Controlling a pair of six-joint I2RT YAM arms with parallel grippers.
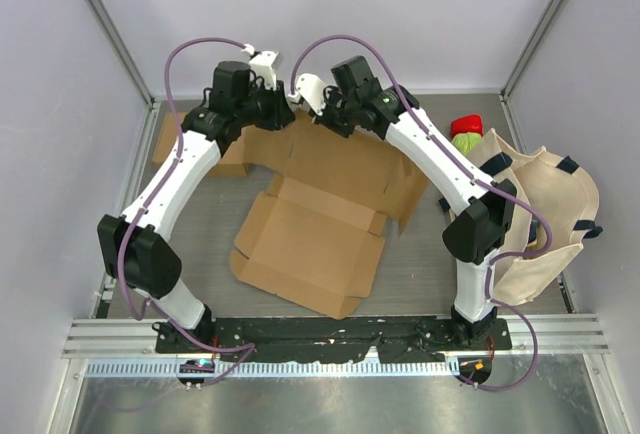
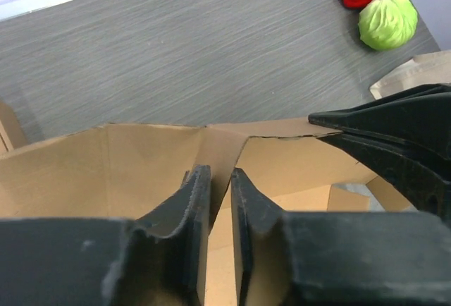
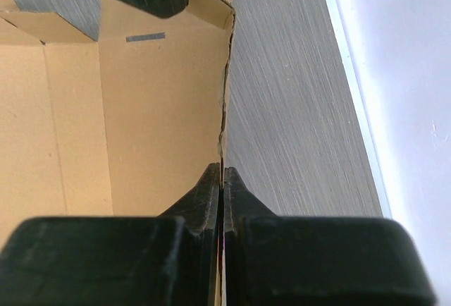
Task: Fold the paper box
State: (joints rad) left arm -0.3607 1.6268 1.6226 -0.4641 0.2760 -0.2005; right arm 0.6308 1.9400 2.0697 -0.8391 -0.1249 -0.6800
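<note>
**Paper box barely begun: near half flat, far wall up in two hands**

Nearest the arm bases, the paper box (image 1: 310, 249) lies mid-table (image 1: 420, 279) with its near panel and side flaps flat and inner face up, so I judge most folds undone. Its long axis runs roughly near to far, the near end skewed a little left. At the far end one wall panel stands up. The right hand (image 3: 222, 173) is pressed together, pinching that wall's edge. The left hand (image 2: 220, 179) has its fingers close on either side of a cardboard fold; whether they clamp it I cannot tell. Side walls, corners and lid remain.
</note>
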